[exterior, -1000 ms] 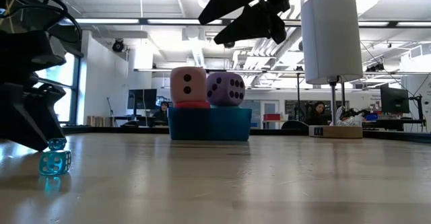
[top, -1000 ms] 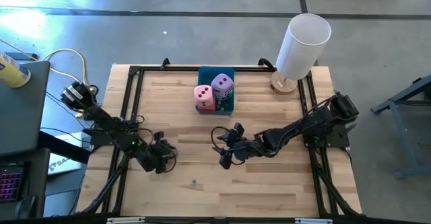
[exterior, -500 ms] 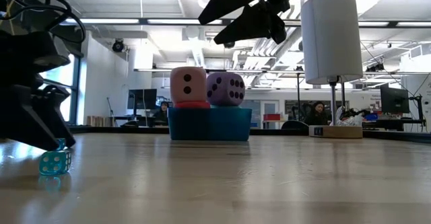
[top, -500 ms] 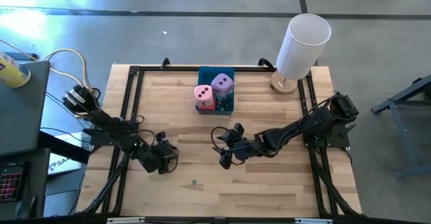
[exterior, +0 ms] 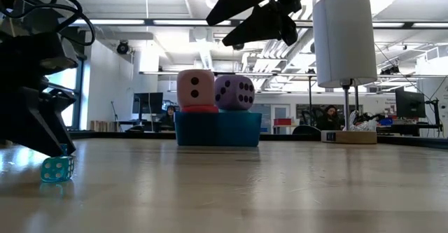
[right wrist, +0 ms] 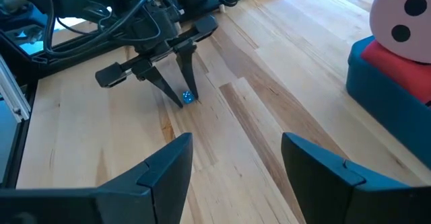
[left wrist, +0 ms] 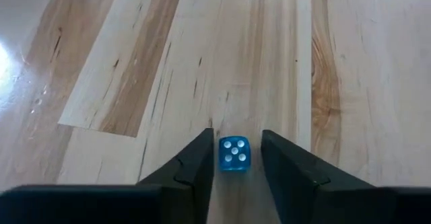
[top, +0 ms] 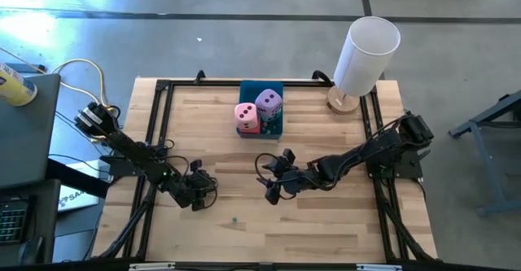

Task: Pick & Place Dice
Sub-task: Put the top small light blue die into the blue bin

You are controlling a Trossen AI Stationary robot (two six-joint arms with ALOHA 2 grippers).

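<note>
Tray: your blue tray (top: pixel 272 126) at table's 12 o'clock holds pink die (top: pixel 245 114) atop red die (top: pixel 251 127), purple die (top: pixel 269 103) beside.
Small die: your blue die (left wrist: pixel 233 153) lies on the table at 8 o'clock.
Left gripper (left wrist: pixel 234 158): fingers apart, straddling it.
Right gripper (right wrist: pixel 232 158): parted, mid-table.

Grey polished concrete floor (top: pixel 203 10) surrounds the wooden table (top: pixel 212 230), glare pooling at the frame's upper left. Across the low view, ceiling strip lights (exterior: pixel 147 23) run overhead, a bright window (exterior: pixel 66 96) stands left, and monitors (exterior: pixel 409 106) line distant desks.
</note>
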